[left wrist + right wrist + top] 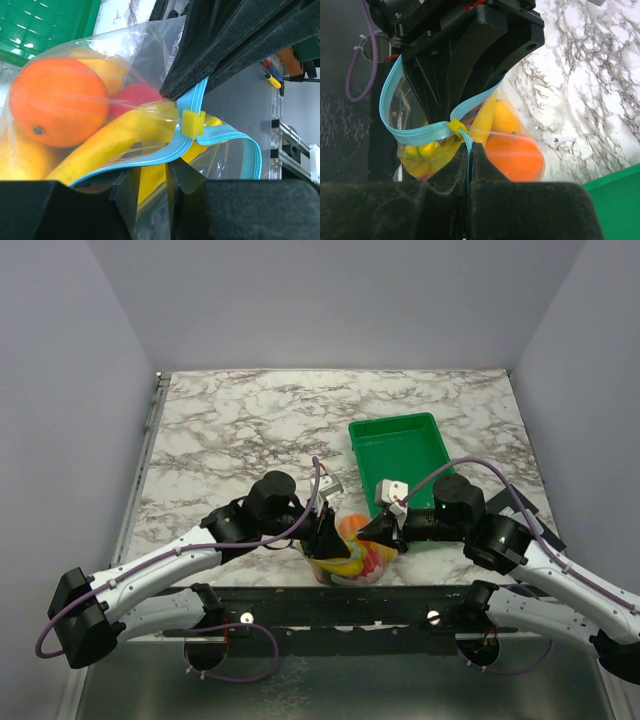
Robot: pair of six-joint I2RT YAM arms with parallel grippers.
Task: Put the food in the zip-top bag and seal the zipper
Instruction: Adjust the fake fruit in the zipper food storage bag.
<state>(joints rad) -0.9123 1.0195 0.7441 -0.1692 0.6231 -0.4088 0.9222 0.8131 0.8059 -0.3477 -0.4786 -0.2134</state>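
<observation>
The clear zip-top bag (352, 555) hangs between my two grippers at the table's near edge, full of food: an orange (57, 100), a yellow banana (115, 142) and a red fruit (135, 95). Small lemons (420, 150) show in the right wrist view. The light blue zipper (150, 159) carries a yellow slider (192, 123) partway along, and beyond it the strip gapes in a loop (387, 107). My right gripper (470, 146) is shut on the zipper just below the slider. My left gripper (150, 172) sits in the bag's open mouth, jaws a little apart, bag film showing in the gap.
A green ribbed tray (400, 455) stands on the marble table (240, 420) behind the right gripper, and its corner (45, 25) shows in the left wrist view. The table's front edge and the arm-mount rail (340, 605) lie directly below the bag.
</observation>
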